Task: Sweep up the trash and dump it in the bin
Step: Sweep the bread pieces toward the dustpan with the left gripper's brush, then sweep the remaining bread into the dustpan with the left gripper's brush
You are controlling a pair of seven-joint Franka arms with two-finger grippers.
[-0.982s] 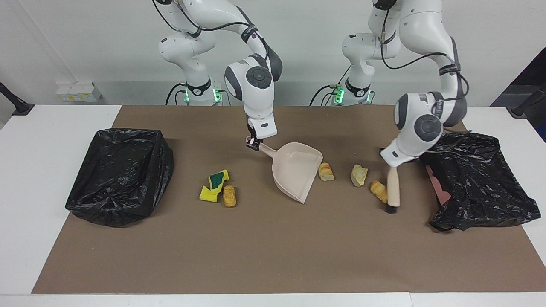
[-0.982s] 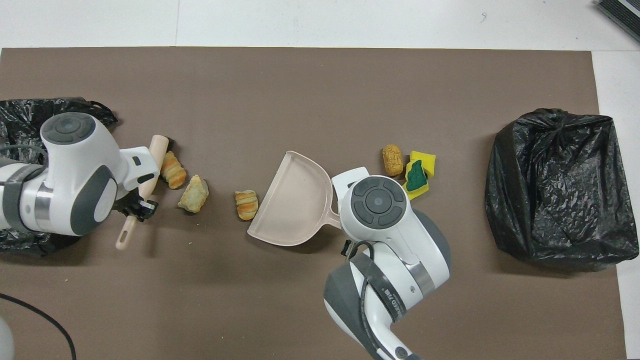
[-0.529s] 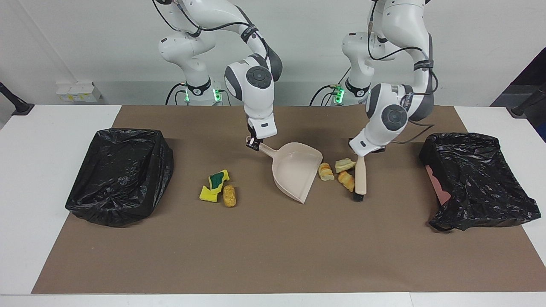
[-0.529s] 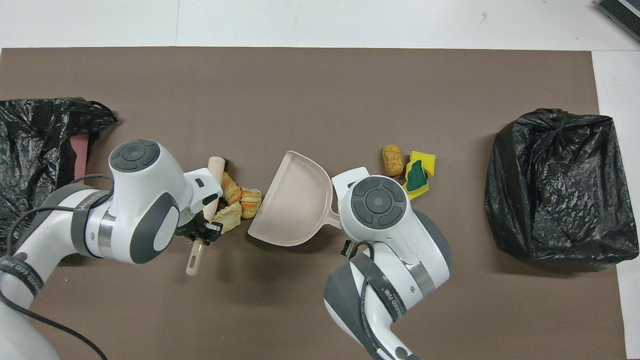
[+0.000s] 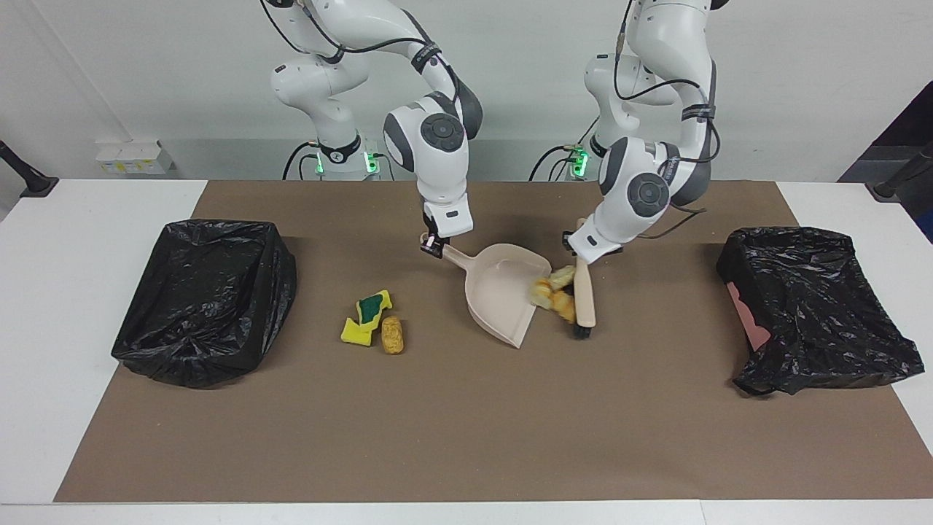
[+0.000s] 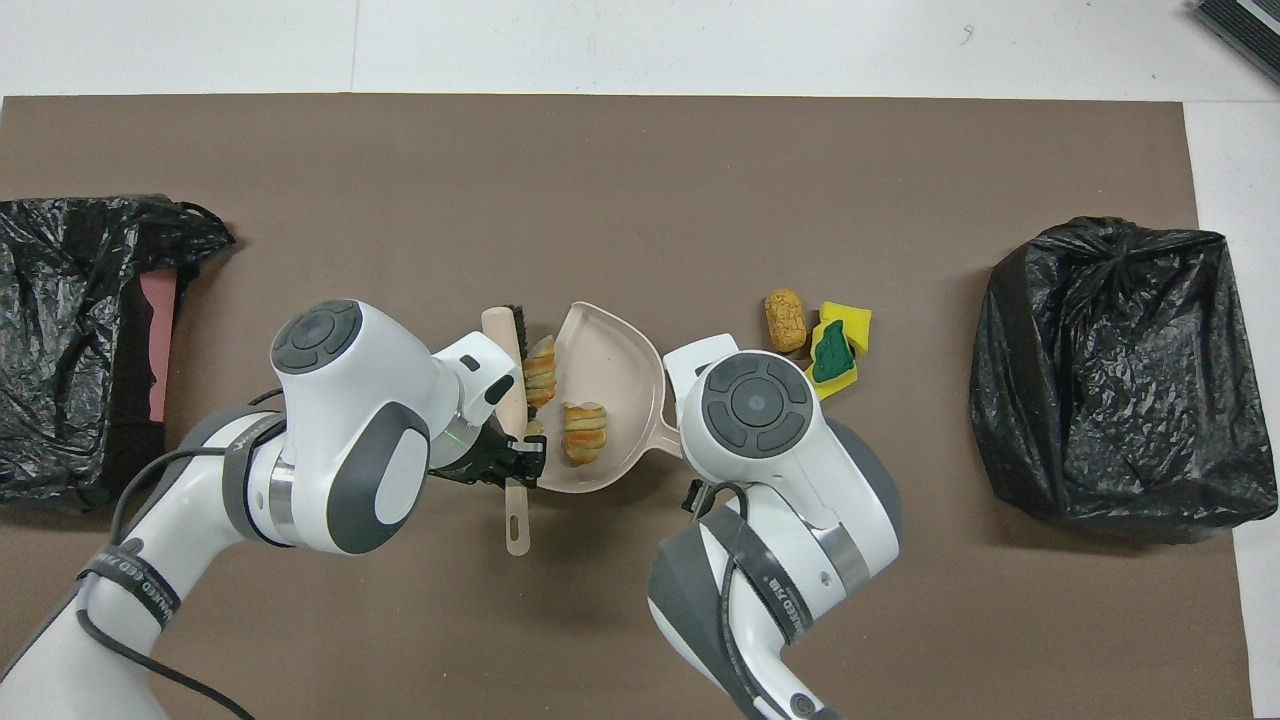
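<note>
brush against dustpan, bread piece inside

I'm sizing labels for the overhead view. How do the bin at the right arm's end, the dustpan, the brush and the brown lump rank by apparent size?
Largest to smallest in the overhead view:
1. bin
2. dustpan
3. brush, partly hidden by the left hand that holds it
4. brown lump

One camera looks at me from high across the table; the other hangs above my end, looking steeply down. Both share the brown mat, apparently whole.
</note>
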